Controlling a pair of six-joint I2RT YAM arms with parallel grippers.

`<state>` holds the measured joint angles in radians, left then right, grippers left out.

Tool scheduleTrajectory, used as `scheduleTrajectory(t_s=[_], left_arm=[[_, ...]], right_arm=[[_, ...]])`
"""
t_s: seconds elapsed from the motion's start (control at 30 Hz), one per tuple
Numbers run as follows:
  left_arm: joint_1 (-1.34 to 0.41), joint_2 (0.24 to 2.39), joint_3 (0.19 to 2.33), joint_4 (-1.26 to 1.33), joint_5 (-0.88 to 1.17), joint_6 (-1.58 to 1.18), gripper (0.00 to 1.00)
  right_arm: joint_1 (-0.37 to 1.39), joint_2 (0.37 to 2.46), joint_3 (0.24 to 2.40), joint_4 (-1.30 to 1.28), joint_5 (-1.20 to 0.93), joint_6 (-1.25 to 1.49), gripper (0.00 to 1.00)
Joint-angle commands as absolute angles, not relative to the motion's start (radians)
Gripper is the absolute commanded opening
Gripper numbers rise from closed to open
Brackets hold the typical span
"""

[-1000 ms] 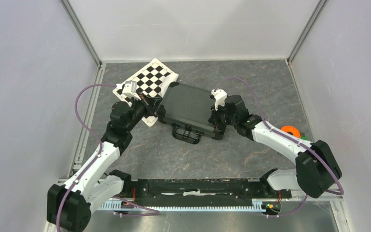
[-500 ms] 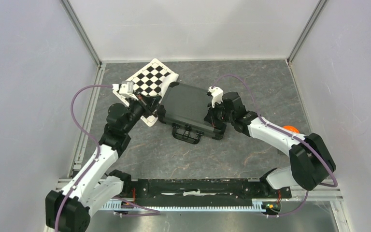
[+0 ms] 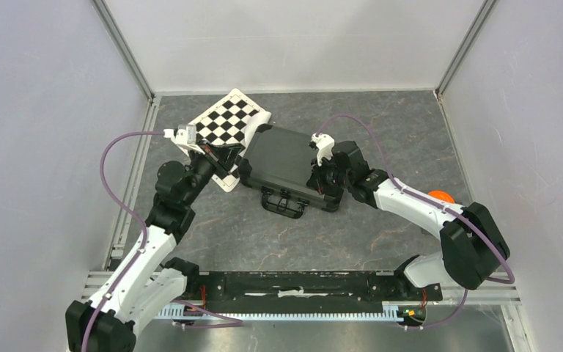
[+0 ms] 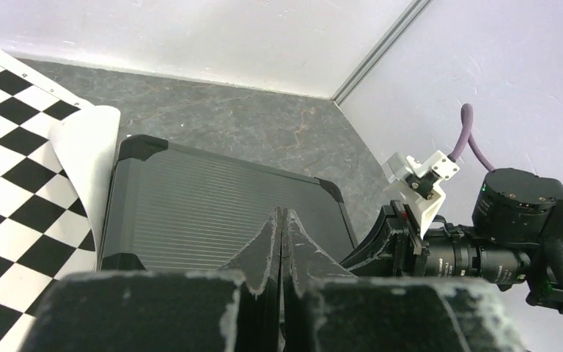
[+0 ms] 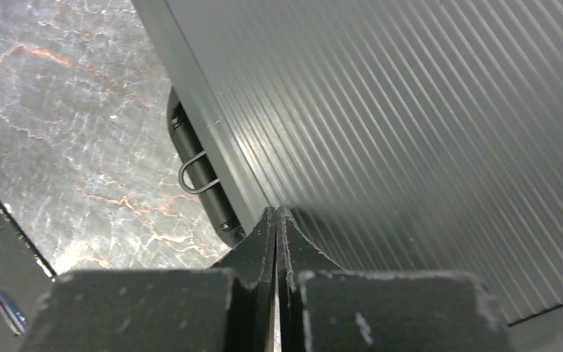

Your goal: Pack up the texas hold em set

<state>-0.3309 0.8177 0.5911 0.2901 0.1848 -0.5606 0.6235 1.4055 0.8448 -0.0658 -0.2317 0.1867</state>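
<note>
The black case of the texas hold em set lies closed on the table, ribbed lid up and handle toward the arms. No chips, cards, buttons or dice show. My left gripper is shut and empty at the case's left side; in the left wrist view its tips point across the lid. The right gripper is shut and empty over the lid's right front part. In the right wrist view its tips sit at the lid beside the front edge, near the handle's end.
A black-and-white checkered board lies under and behind the case's left corner, its edge curled up against the case. An orange round object sits behind the right forearm. Grey walls enclose the table on three sides.
The right gripper has shifted a little left, further onto the lid. The left wrist has risen slightly. The case has not moved and both grippers stay shut.
</note>
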Motion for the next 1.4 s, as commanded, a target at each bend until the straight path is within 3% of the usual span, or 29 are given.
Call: scheduleTrajectory(t_s=[0.0, 0.33, 0.63, 0.83, 1.0, 1.37], left_arm=[[-0.327, 0.861, 0.609, 0.314, 0.175, -0.537, 0.02], [-0.327, 0.798, 0.609, 0.314, 0.175, -0.537, 0.02], [-0.327, 0.721, 0.609, 0.314, 0.175, -0.537, 0.02], [-0.327, 0.797, 0.609, 0.314, 0.175, -0.537, 0.02], [-0.327, 0.851, 0.609, 0.314, 0.175, -0.537, 0.02], [-0.327, 0.775, 0.609, 0.314, 0.175, -0.537, 0.02]], right_arm=[[0.631, 1.406, 0.866, -0.117, -0.234, 0.215, 0.0], [0.695, 1.403, 0.908, -0.275, 0.197, 0.138, 0.0], [0.692, 1.434, 0.893, -0.126, -0.191, 0.203, 0.0], [0.736, 1.411, 0.912, -0.169, -0.071, 0.099, 0.03], [0.787, 1.464, 0.941, -0.231, 0.05, 0.008, 0.19], [0.789, 1.506, 0.993, -0.255, -0.103, -0.094, 0.58]])
